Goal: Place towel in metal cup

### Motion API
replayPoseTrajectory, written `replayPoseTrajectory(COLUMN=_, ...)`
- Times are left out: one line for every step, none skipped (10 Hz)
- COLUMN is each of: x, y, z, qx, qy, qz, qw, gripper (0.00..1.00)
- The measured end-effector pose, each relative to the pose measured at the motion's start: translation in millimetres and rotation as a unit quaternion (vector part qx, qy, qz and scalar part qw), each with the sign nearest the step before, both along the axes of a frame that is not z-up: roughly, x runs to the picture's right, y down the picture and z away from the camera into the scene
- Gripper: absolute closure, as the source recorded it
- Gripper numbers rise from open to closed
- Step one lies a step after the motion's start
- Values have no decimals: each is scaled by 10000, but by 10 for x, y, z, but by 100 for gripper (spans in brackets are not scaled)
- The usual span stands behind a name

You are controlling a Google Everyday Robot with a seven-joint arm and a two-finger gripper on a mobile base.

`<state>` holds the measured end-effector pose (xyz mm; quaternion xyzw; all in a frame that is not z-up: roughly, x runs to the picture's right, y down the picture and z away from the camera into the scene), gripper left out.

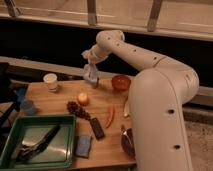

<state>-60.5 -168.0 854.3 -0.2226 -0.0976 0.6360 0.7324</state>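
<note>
My gripper [91,64] is above the back middle of the wooden table [60,102], pointing down. It is shut on a pale blue-grey towel [91,75], which hangs from it. I cannot make out a metal cup; it may be hidden behind the hanging towel. The white arm [135,52] reaches in from the right.
A white cup [50,81] stands back left and a blue cup [28,106] at the left edge. On the table are a red bowl [120,81], yellow fruit [82,98], grapes [76,108], chili [110,116], remote [97,128], blue sponge [83,145], green tray [15,150] and purple bowl [126,142].
</note>
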Motion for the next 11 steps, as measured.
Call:
replayPoseTrajectory(x=7, y=9, z=5, qx=-7, qy=7, qz=-4, qw=10000, gripper=100)
replayPoseTrajectory(x=-3, y=14, z=1, qx=-6, qy=8, qz=-21, qw=10000, gripper=100)
replayPoseTrajectory(x=0, y=32, z=10, qx=7, qy=86, qz=-17, qw=10000, gripper=100)
replayPoseTrajectory(x=85, y=28, z=32, qx=19, qy=191, qz=58, qw=9998, gripper=100)
replayPoseTrajectory(x=179, y=14, z=100, qx=0, qy=257, qz=142, qw=9996, gripper=100)
replayPoseTrajectory(x=242, y=-13, z=184, qx=-30, qy=322, qz=211, qw=9993, gripper=100)
replayPoseTrajectory(x=241, y=-21, z=296, qx=-97, qy=357, qz=289, qw=9989, gripper=100)
replayPoseTrajectory(x=287, y=-27, z=408, qx=-172, qy=386, qz=381, qw=9984, gripper=100)
replayPoseTrajectory(x=331, y=-30, z=488, qx=-231, qy=398, qz=461, qw=9979, gripper=100)
replayPoseTrajectory(x=344, y=2, z=618, qx=-337, qy=398, qz=529, qw=9972, gripper=100)
replayPoseTrajectory(x=295, y=45, z=711, qx=-423, qy=367, qz=538, qw=9970, gripper=100)
